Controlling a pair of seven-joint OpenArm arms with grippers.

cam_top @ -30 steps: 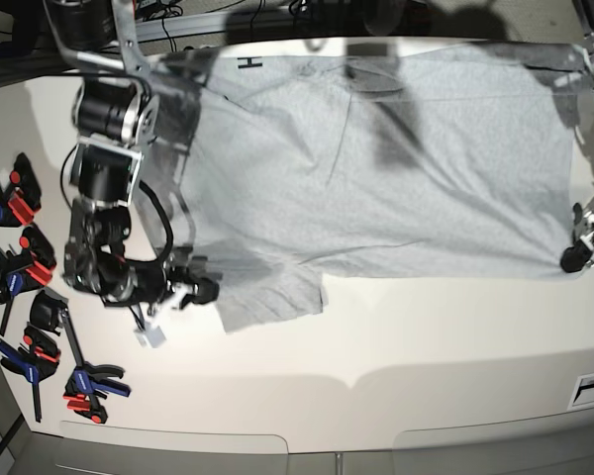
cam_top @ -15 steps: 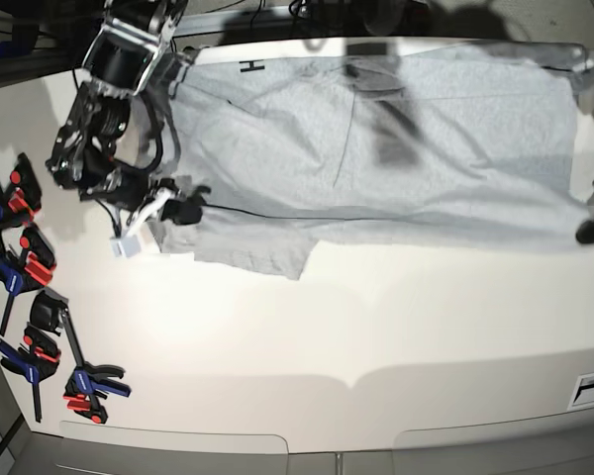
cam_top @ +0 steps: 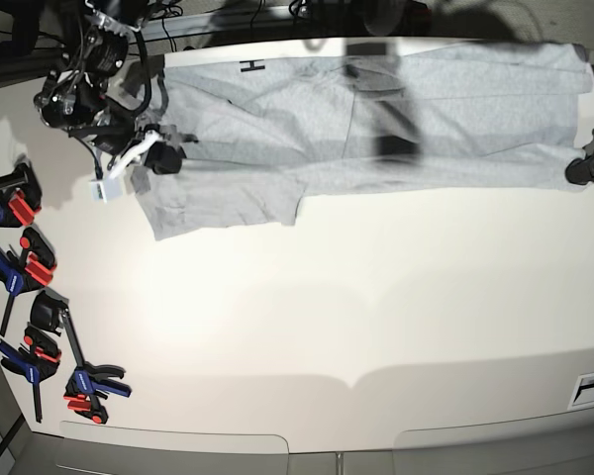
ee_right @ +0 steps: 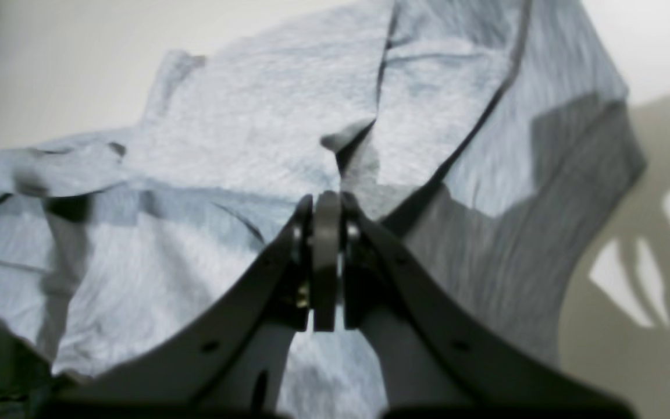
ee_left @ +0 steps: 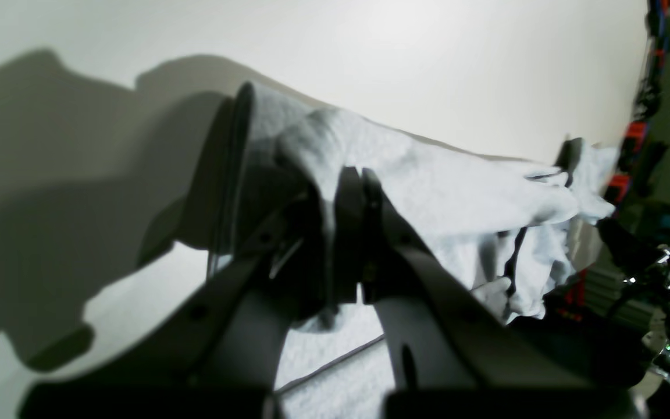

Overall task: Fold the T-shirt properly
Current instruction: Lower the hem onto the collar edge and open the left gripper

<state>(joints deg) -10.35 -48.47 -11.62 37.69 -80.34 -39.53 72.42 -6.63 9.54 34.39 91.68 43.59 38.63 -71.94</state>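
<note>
A broad white table (cam_top: 307, 317) is filling most of the base view, with a row of blue, red and black spring clamps (cam_top: 40, 327) lying along that view's left edge. The T-shirt (cam_top: 376, 114) is stretching in a long band across the far part of the table, with one sleeve (cam_top: 218, 203) lying flat toward the near side and a bit of black lettering (cam_top: 249, 65) showing at the far edge. The right gripper (cam_top: 166, 158) is sitting at the base view's left end of the cloth; in the right wrist view its jaws are standing closed, pinching a fold of the grey fabric. The left gripper (cam_top: 577, 170) is sitting at the opposite end, at the table's edge; in the left wrist view its jaws are closed on a bunched corner of the T-shirt, the cloth draping over the fingers (ee_left: 349, 233) and running away toward the other arm.
</note>
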